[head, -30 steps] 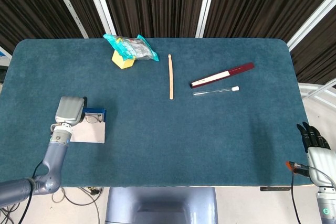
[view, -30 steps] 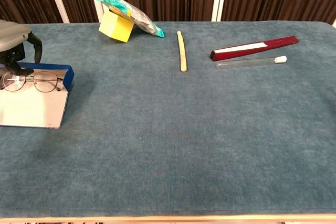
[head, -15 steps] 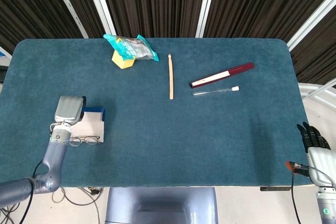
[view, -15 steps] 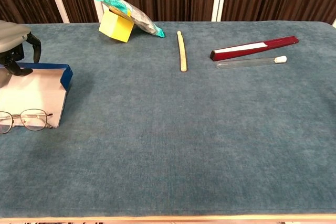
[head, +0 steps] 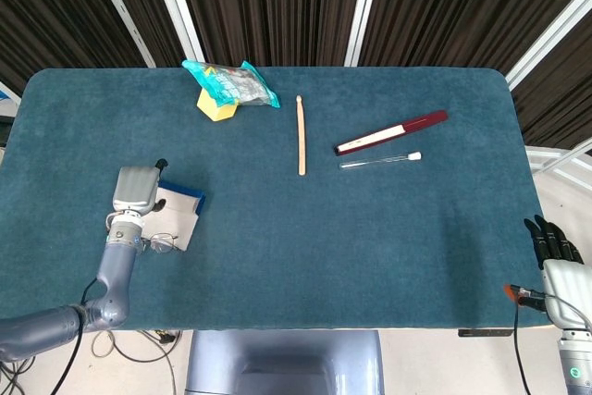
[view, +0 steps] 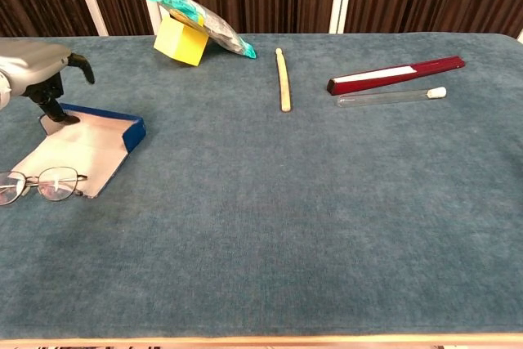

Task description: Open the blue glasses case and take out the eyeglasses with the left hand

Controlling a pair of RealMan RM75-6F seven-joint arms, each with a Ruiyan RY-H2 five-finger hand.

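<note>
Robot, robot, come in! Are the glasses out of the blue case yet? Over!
Left hand on open blue case, holding nothing. Right hand idle off the table edge. Eyeglasses partly out, lying across case's near edge. Nothing blocking.

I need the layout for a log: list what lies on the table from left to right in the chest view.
eyeglasses → blue glasses case → yellow block → wooden stick → dark red flat case. The snack bag overlaps the block and the test tube sits in front of the red case, so both are left out.

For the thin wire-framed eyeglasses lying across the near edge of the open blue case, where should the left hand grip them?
Pinch the thin wire-framed eyeglasses at the bridge between the lenses, coming from above. They lie across the near edge of the open blue glasses case, so only the raised frame offers purchase, and the left hand hangs close by.
</note>
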